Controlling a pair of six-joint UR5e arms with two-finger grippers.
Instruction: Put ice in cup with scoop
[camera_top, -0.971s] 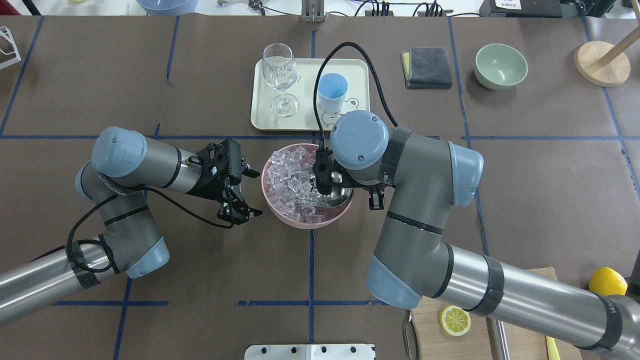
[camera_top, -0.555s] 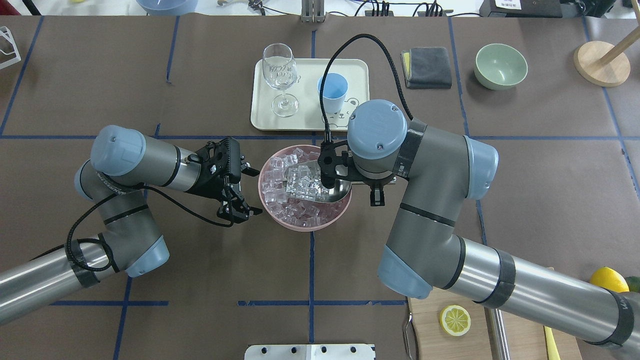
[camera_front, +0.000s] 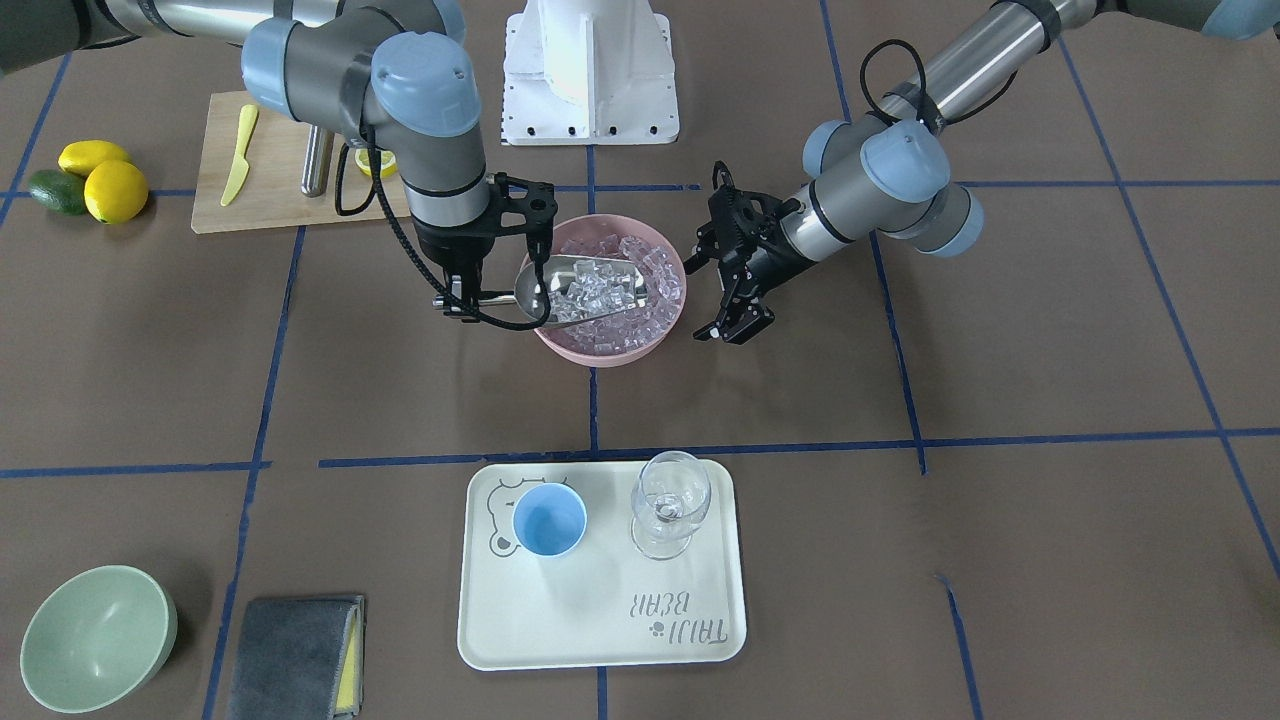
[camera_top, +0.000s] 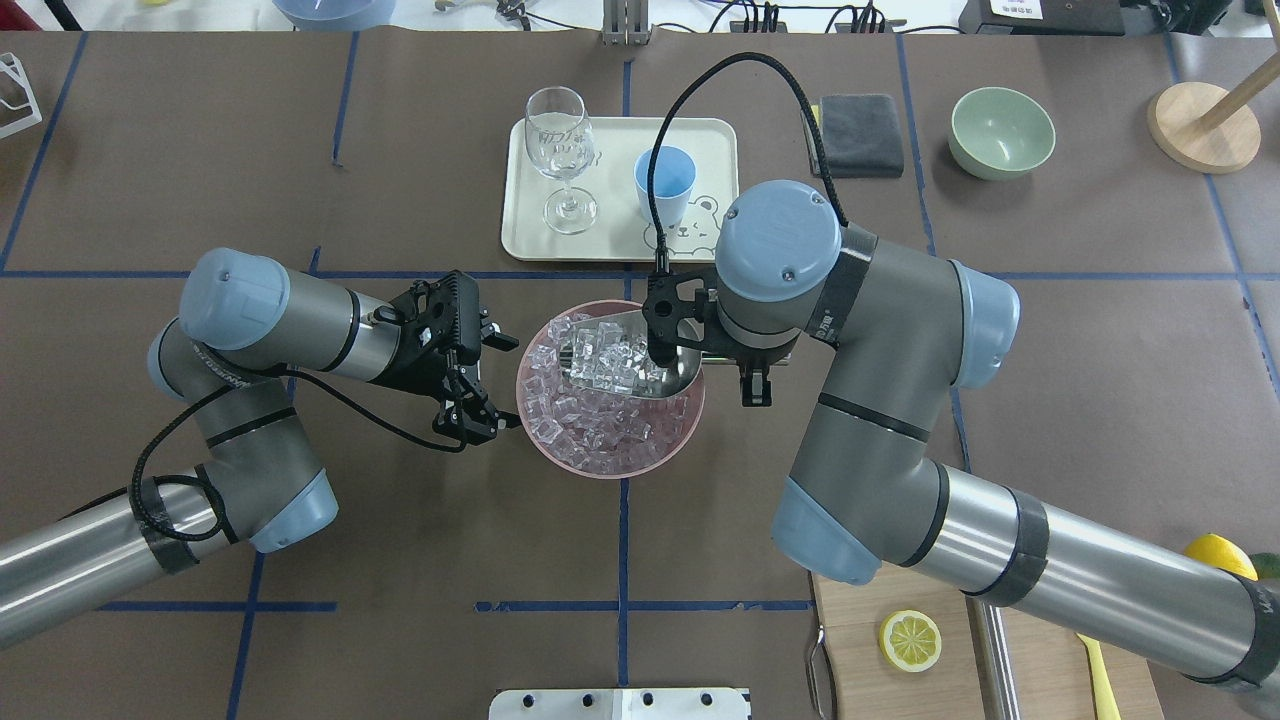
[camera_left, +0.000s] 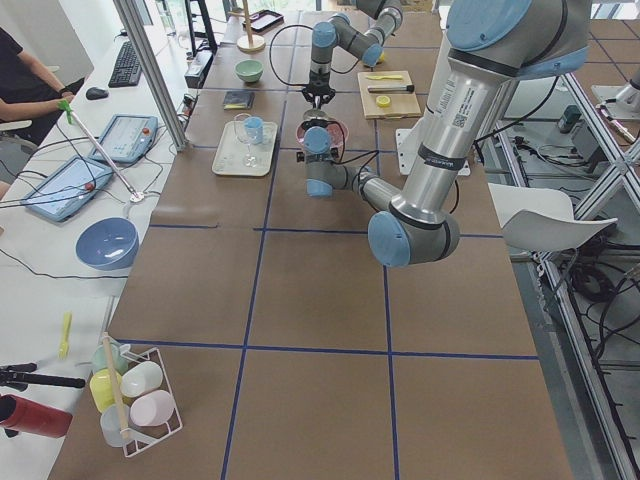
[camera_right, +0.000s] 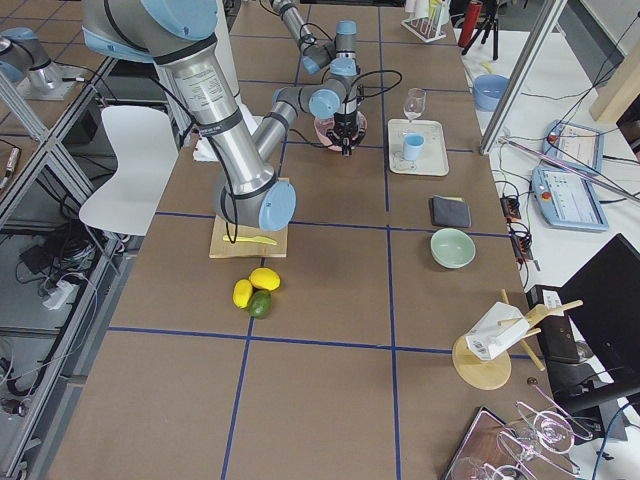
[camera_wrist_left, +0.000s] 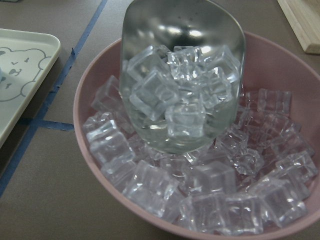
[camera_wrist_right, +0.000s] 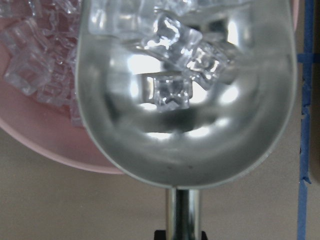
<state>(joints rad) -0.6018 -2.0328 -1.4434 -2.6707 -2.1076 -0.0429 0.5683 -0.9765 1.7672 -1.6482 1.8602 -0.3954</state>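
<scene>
My right gripper (camera_front: 458, 300) is shut on the thin handle of the steel scoop (camera_top: 625, 362). The scoop's trough holds several ice cubes and hangs just above the pink bowl (camera_top: 610, 468), over its far side. The scoop also shows in the front view (camera_front: 580, 290), the left wrist view (camera_wrist_left: 182, 75) and the right wrist view (camera_wrist_right: 185, 100). More ice (camera_top: 590, 430) is heaped in the bowl. The light-blue cup (camera_top: 664, 180) stands upright and empty on the cream tray (camera_top: 530, 230). My left gripper (camera_top: 505, 385) is open and empty beside the bowl's left rim.
A clear wine glass (camera_top: 560, 140) stands on the tray left of the cup. A grey cloth (camera_top: 860, 135), a green bowl (camera_top: 1001, 130) and a wooden stand (camera_top: 1203, 125) are at the far right. A cutting board with a lemon half (camera_top: 910, 640) lies near right.
My right arm has lifted the scoop out of the ice heap with cubes in it and shifted it toward the bowl's far side. The left gripper has barely moved.
</scene>
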